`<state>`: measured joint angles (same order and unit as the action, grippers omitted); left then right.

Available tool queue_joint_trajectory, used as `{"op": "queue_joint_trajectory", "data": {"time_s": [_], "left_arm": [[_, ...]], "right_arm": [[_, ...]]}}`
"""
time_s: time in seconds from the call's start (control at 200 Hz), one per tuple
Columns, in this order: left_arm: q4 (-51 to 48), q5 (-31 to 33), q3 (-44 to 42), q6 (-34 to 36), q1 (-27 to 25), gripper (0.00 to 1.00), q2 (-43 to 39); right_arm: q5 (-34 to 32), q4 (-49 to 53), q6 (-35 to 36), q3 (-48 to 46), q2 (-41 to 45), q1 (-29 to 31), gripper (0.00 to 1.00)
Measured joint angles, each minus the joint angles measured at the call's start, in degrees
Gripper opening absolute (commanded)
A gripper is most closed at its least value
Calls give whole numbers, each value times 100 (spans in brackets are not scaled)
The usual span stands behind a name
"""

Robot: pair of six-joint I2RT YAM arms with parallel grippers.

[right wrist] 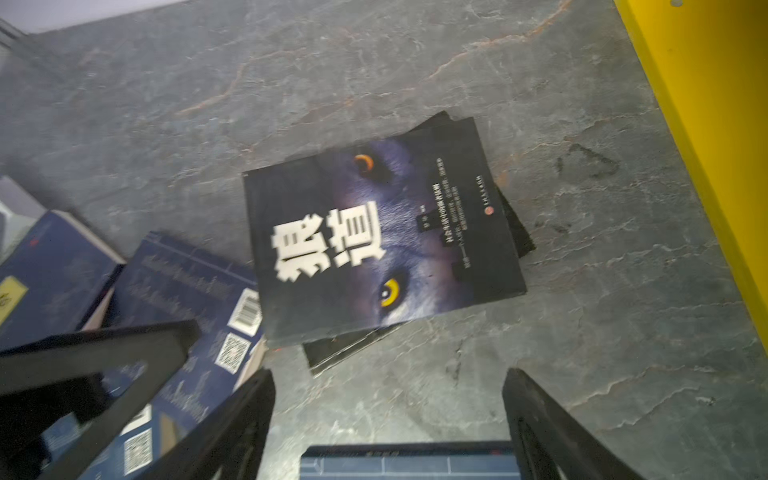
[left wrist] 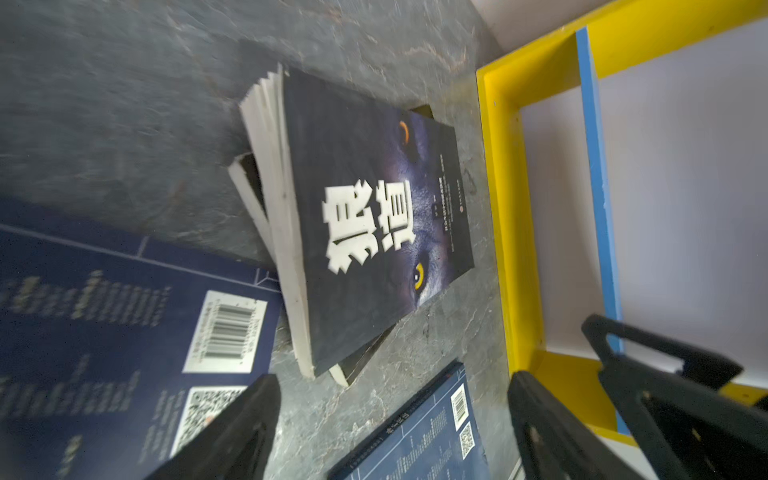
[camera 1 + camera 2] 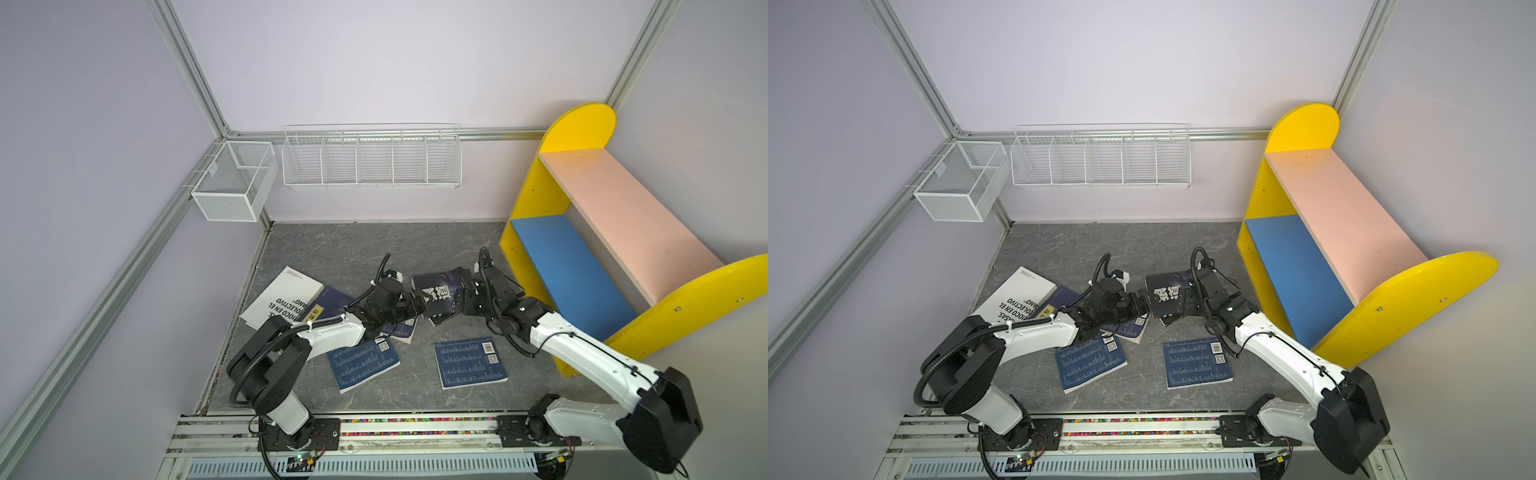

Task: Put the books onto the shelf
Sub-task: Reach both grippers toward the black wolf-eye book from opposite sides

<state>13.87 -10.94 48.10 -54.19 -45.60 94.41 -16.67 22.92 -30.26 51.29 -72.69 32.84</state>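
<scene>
The shelf (image 3: 623, 216) stands just past the right hand (image 3: 459, 305), on its outer side, both boards bare, so no book is up yet. All the books lie on the counter (image 3: 332, 249). The big white book (image 3: 286, 297) is well to the left of the left hand (image 3: 415, 307), and a navy book (image 3: 469, 361) lies back toward the right arm's base. The black book (image 3: 436, 286), askew on a second black one, sits between the two hands. Both have their jaws spread and empty, flanking it, I'd guess, for a shared lift. Another navy book (image 3: 401, 328) under the left hand crowds that side.
</scene>
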Motion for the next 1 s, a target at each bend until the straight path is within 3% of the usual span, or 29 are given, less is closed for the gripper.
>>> {"op": "queue_joint_trajectory", "data": {"time_s": [0.275, 0.66, 0.835, 1.0], "left_arm": [[-72, -302, 531, 420, 24, 87, 929], [-76, -258, 765, 525, 24, 87, 1266], [111, -304, 837, 518, 28, 87, 1403], [223, -393, 881, 501, 28, 87, 1556]], "right_arm": [[529, -118, 667, 647, -1346, -697, 91], [839, -304, 1032, 1180, -2570, -1362, 90], [1130, -348, 1196, 1333, -3029, -1521, 100], [1576, -529, 1220, 1414, -3226, -1547, 93]]}}
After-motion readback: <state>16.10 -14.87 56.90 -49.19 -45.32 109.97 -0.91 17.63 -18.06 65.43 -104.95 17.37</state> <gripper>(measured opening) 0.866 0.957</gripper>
